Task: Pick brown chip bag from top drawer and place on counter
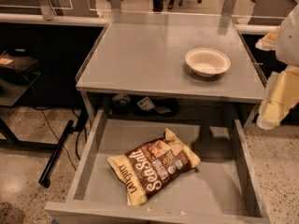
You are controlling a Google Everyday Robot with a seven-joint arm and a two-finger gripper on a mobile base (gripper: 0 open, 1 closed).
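Grey metal top drawer: pulled all the way out, under the counter and sticking out past its front edge. Its bottom is flat and its sides are low.
Brown chip bag: lying flat in the drawer, lower than the counter's front edge and a bit left of the counter's middle. It is turned at a slant. Big white "Sea Salt" letters face up, and its ends are cream-yellow. Nothing is touching it.
Counter: a flat grey table top with thin raised rims on its sides.
White paper bowl: sitting right way up on the counter, near the counter's right side.
Gripper: the pale yellow and white part hanging off the counter's right side, next to its front right corner. It is well apart from the bag and only partly seen. It is open.
Dark things: tucked on the shelf just under the counter's front edge.
Black pole: lying on the speckled floor, left of the counter.
Little crumbs: on the drawer's front rim, the part farthest out from the counter.
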